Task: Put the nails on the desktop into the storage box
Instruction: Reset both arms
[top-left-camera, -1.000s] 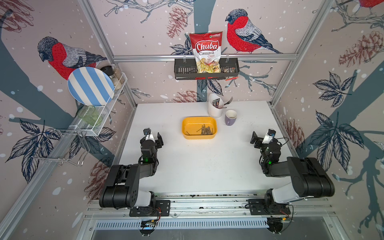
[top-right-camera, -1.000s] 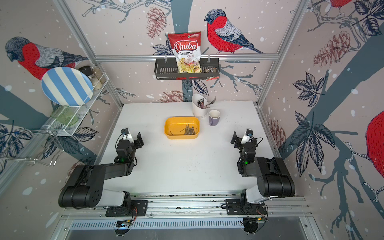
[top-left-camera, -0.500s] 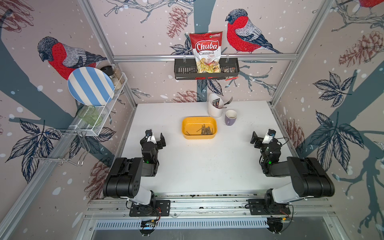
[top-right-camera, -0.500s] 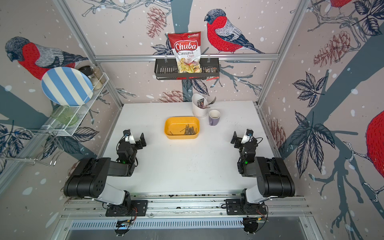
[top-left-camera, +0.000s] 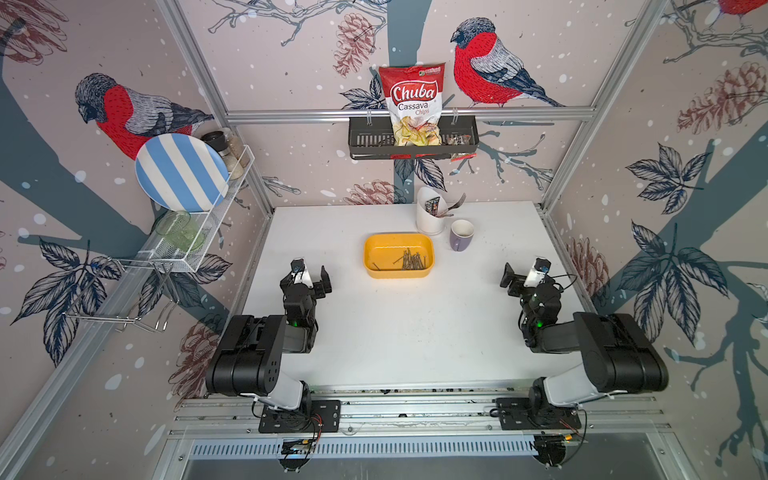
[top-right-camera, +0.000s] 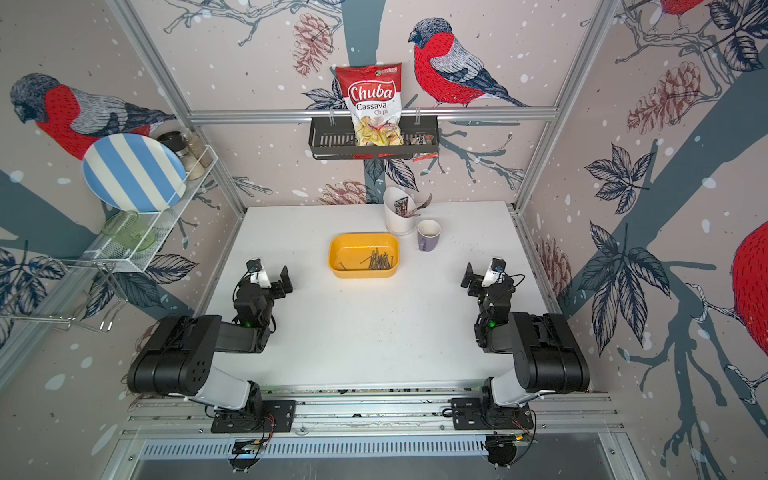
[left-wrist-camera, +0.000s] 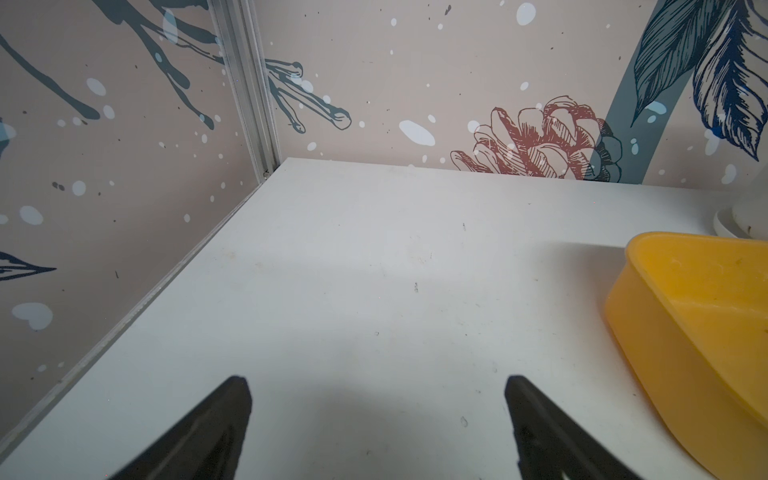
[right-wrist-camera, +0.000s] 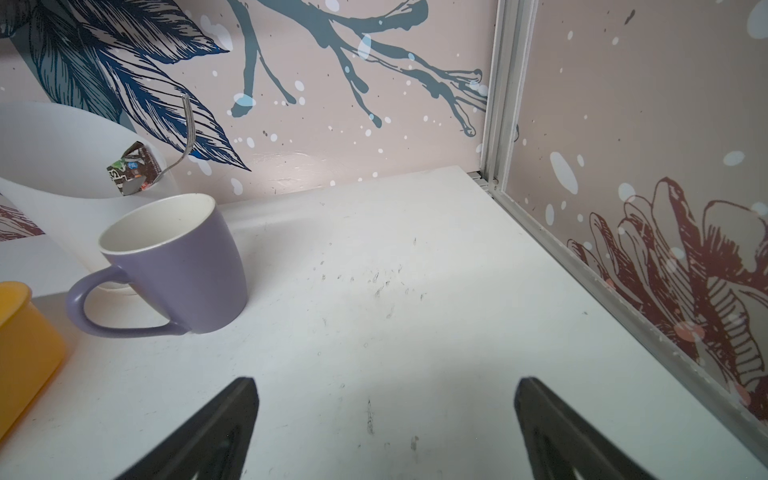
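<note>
Dark nails (top-left-camera: 409, 261) (top-right-camera: 378, 261) lie in a pile inside the yellow storage box (top-left-camera: 369, 254) (top-right-camera: 333, 254), which stands at the middle back of the white desktop (top-left-camera: 415, 332). I see no nail on the bare desktop. My left gripper (top-left-camera: 311, 272) (top-right-camera: 270, 272) hovers low, left of the box, open and empty. In the left wrist view its gripper (left-wrist-camera: 377, 380) frames only bare table, with the box wall (left-wrist-camera: 685, 332) off to one side. My right gripper (top-left-camera: 524, 274) (top-right-camera: 483, 272) (right-wrist-camera: 387, 380) is open and empty near the right wall.
A white cutlery holder (top-left-camera: 430, 216) with a fork and a purple mug (top-left-camera: 461, 235) (right-wrist-camera: 178, 266) stand just behind and right of the box. A black wire basket (top-left-camera: 365, 141) with a chips bag hangs on the back wall. A wire rack (top-left-camera: 199, 249) holding a striped plate juts from the left wall.
My left arm has moved its elbow slightly forward, and its gripper has shifted slightly right. The right arm has not moved.
</note>
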